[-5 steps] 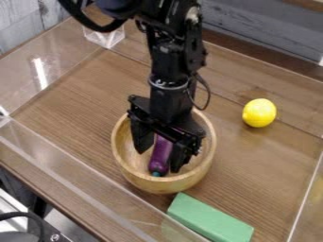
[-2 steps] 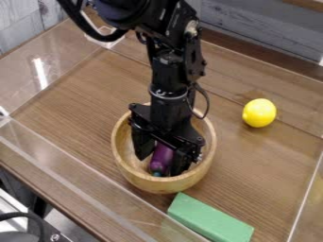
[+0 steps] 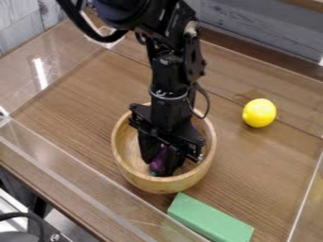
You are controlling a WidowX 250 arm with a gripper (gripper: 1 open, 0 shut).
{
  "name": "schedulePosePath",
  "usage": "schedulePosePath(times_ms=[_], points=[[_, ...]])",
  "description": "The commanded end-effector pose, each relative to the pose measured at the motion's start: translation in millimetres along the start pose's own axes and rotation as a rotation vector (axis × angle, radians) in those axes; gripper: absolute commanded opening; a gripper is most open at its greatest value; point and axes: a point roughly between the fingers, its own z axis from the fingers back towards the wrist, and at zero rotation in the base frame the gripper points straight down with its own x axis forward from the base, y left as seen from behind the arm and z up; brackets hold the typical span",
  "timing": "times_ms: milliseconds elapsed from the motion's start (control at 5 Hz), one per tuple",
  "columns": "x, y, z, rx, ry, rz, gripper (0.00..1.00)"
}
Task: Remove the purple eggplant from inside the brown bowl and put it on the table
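Gripping Eggplant Deep in Bowl, Ready to Lift Out

Reaches down from above with the black arm (image 3: pixel 173 71), pincer (image 3: pixel 168 157) drawn in and, as far as can be judged, closed on the purple eggplant (image 3: pixel 158 164). Hides much of the eggplant behind dark fingers, so no telling exactly how much is caught. Shows purple low between the fingers, inside the brown bowl (image 3: pixel 154 184), near the side of the wall closest to the camera.

Comes in steeply, probably to get past the thick rim without knocking or tipping the bowl. Closes low, most likely to catch the rounded body securely, as smooth, glossy skin could slip from a shallow pinch. Calls next for a straight lift, high enough to bring both fingers and eggplant over the rim; risks dragging the bowl along if moved sideways too soon.

Then needs setting down on the desk (image 3: pixel 78 106), perhaps on the bare wood to the left in the picture, well apart from the yellow lemon (image 3: pixel 259 112) and the green block (image 3: pixel 211 220). Best lowered gently there, to keep such a rounded thing from rolling. Stands at the grasping step, with lifting and placing both left to do.
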Motion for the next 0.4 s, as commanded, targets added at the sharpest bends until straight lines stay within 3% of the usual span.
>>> schedulePosePath(times_ms=[0,200], points=[[2.6,0.4,8.1,-0.013,-0.037,-0.005,0.00],[1.8,0.7,9.6,-0.024,-0.044,0.001,0.00]])
